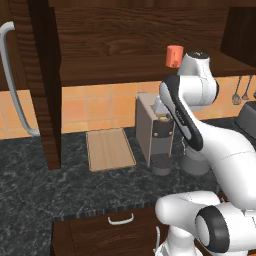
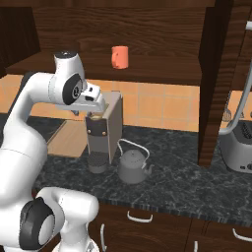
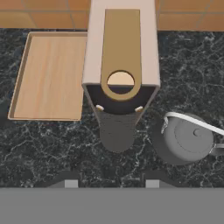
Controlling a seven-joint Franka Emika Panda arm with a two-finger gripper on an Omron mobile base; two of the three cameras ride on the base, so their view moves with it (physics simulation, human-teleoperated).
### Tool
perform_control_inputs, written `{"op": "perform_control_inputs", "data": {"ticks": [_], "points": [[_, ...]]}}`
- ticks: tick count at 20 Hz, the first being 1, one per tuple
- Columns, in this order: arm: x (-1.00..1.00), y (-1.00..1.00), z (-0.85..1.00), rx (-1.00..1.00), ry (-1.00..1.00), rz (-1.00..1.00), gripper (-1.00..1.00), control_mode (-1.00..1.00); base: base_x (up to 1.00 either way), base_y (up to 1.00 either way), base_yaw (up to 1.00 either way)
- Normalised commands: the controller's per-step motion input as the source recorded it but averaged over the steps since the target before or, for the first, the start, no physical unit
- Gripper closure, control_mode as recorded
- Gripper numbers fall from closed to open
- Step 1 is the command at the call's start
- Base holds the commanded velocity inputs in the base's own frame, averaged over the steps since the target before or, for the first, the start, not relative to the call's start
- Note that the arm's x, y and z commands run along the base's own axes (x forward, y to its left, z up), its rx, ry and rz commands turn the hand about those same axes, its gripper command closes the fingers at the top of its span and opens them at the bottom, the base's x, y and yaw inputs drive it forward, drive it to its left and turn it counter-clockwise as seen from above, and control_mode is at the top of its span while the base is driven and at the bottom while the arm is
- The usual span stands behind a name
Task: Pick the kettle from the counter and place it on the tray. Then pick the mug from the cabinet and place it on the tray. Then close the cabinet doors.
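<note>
The dark grey kettle (image 2: 133, 167) with a thin wire handle stands on the black marbled counter (image 2: 187, 187), just right of the coffee machine; the hand view shows the kettle (image 3: 186, 139) at lower right. The tan wooden tray (image 1: 110, 149) lies bare left of the machine, and so does the tray (image 3: 48, 76) in the hand view. The orange-red mug (image 2: 119, 57) stands on the shelf of the open cabinet (image 2: 147, 29). My gripper (image 3: 109, 183) hangs in front of the coffee machine, pointing down, open with nothing between its fingertips. Both cabinet doors (image 1: 42, 85) (image 2: 216, 83) stand open.
A tall grey coffee machine (image 3: 121, 57) stands ahead of the hand, between tray and kettle. A toaster (image 2: 238, 150) sits at the far right of the counter. Utensils (image 1: 241, 92) hang on the tiled wall. Drawers (image 1: 120, 225) run under the counter's front edge.
</note>
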Motion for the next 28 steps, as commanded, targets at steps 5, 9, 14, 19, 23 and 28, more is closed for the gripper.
{"op": "perform_control_inputs", "data": {"ticks": [5,9,14,19,23,28], "points": [[0.00,-0.33,-0.39,0.00,0.00,-0.02,-1.00,-1.00,0.00,0.00,0.00],[0.00,-0.86,-0.46,0.02,0.01,-0.09,-1.00,-1.00,0.00,0.00,0.00],[0.00,-0.60,-0.17,0.01,0.01,-0.08,-1.00,-1.00,0.00,0.00,0.00],[0.00,-0.35,-0.04,-0.01,-0.01,0.00,-1.00,-1.00,0.00,0.00,0.00],[0.04,-0.37,-0.42,-0.07,0.00,0.20,-1.00,-1.00,0.00,0.00,0.00],[0.16,-0.60,-0.50,-0.07,0.00,0.70,-1.00,-1.00,0.00,0.00,0.00]]}}
